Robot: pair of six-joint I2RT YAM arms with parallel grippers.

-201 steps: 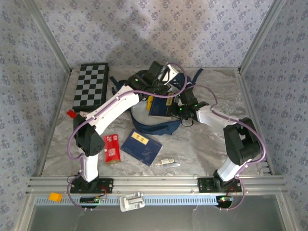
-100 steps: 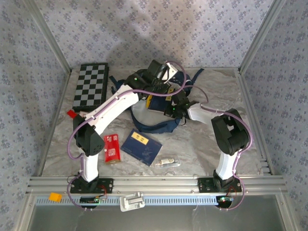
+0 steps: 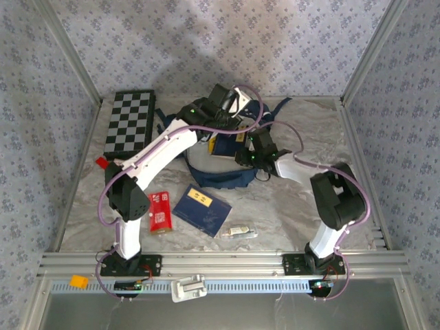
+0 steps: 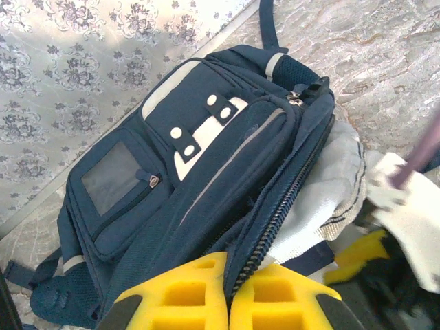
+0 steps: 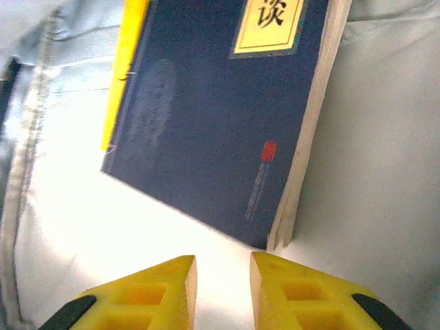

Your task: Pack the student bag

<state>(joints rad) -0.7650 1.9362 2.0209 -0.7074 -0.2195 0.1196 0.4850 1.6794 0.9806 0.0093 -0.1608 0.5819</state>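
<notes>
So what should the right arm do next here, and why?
Probably draw the right gripper away from the student bag and head for the blue book lying outside. Its jaws stand apart and empty, a yellow-labelled book already lies on the pale lining, and the left gripper pinches the zipper edge.

We read one Chinese character, 谈, on the yellow label (image 5: 268,24) of the dark blue book (image 5: 206,117). The red stamp (image 5: 269,150) on its cover is illegible. The second book's (image 3: 203,210) label is too small to read.
</notes>
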